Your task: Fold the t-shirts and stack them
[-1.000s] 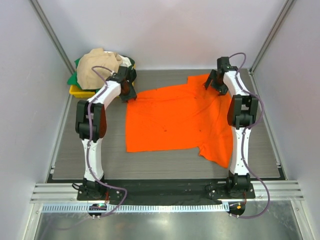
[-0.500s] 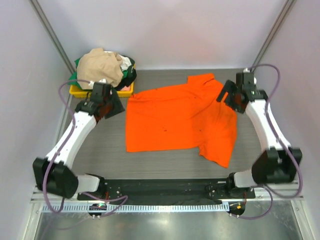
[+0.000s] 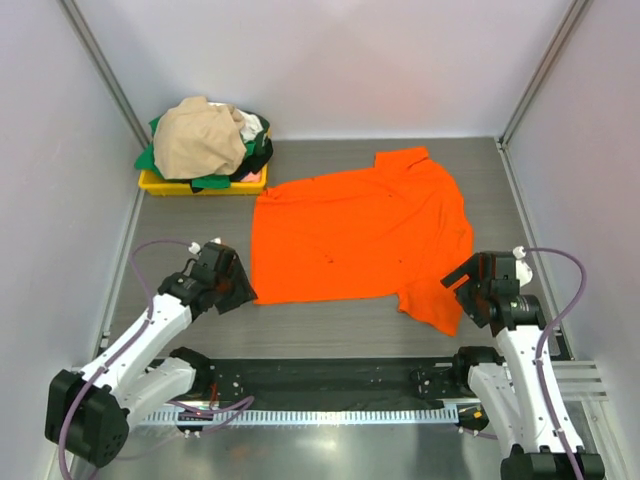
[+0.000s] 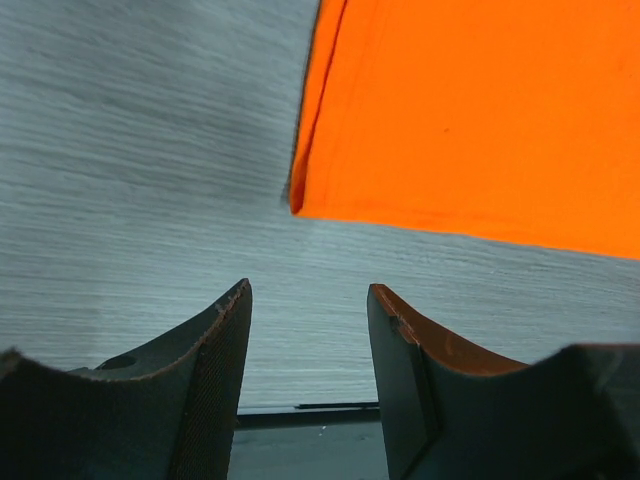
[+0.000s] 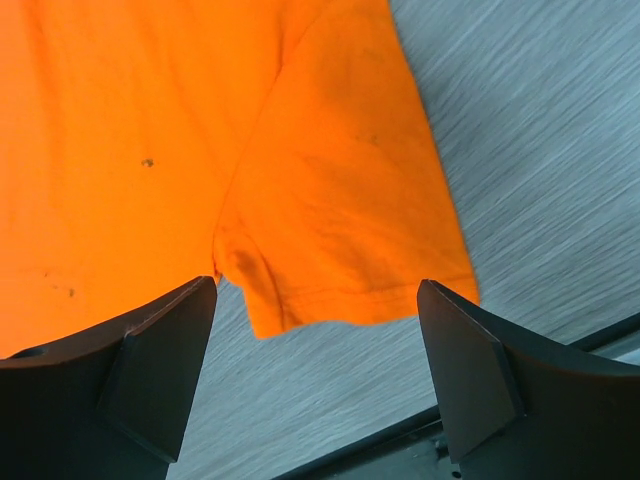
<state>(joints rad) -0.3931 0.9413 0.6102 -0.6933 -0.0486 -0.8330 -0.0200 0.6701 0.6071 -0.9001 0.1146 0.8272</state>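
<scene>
My left pincer [image 4: 310, 300] stands apart and empty. In its wrist frame it sits just below the corner of the bright orange cloth t-shirt [image 4: 480, 120]. My right pincer [image 5: 315, 292] is also apart and empty, over the shirt's near sleeve. The shirt lies spread flat in the middle of the grey counter [image 3: 330, 330]. I judge that the first fold is only starting. Next I should lower both pincers and pinch that corner and the sleeve.

At the far left corner of the table [image 3: 330, 322], the beige t-shirt [image 3: 198, 138] covers most of the pile. The other t-shirts [image 3: 148, 158] show only as green, white and black slivers, and the yellow bin [image 3: 165, 183] shows only its near wall. Both wrist views crop the orange t-shirt [image 4: 480, 120], and its dark specks are too small to identify.
</scene>
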